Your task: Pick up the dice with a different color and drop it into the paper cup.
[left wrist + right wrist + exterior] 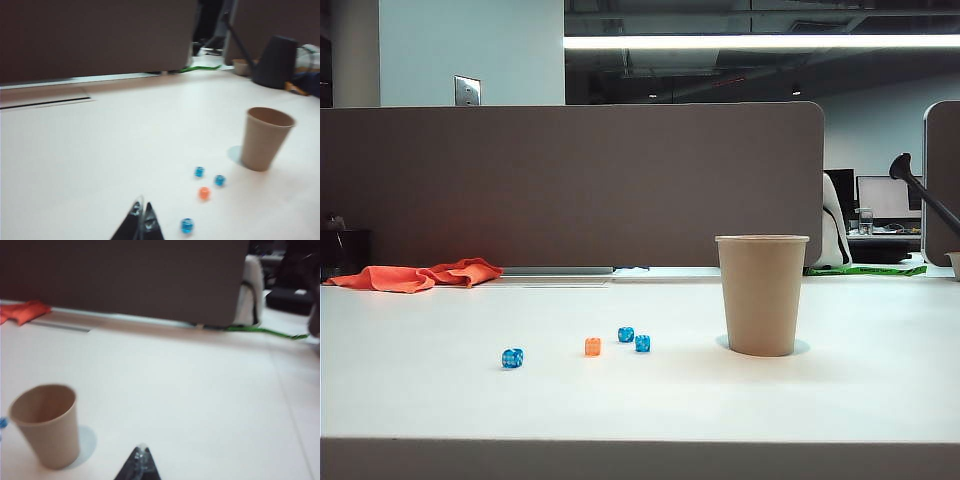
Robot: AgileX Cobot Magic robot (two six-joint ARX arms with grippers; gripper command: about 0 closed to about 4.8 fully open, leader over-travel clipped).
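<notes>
Well, orange die (204, 193) near left fingers (142, 214).

Exterior view: sharp, evenly lit, ceiling strip light (760, 41) blown out to white. Table (440, 400) bright, near overexposed. Paper cup (761, 294) throws a faint bluish shadow at its base. Both wrist views soft and motion-blurred, pinkish cast on the tabletop, partition (90, 35) dark and underexposed, dice smeared to blobs.
</notes>
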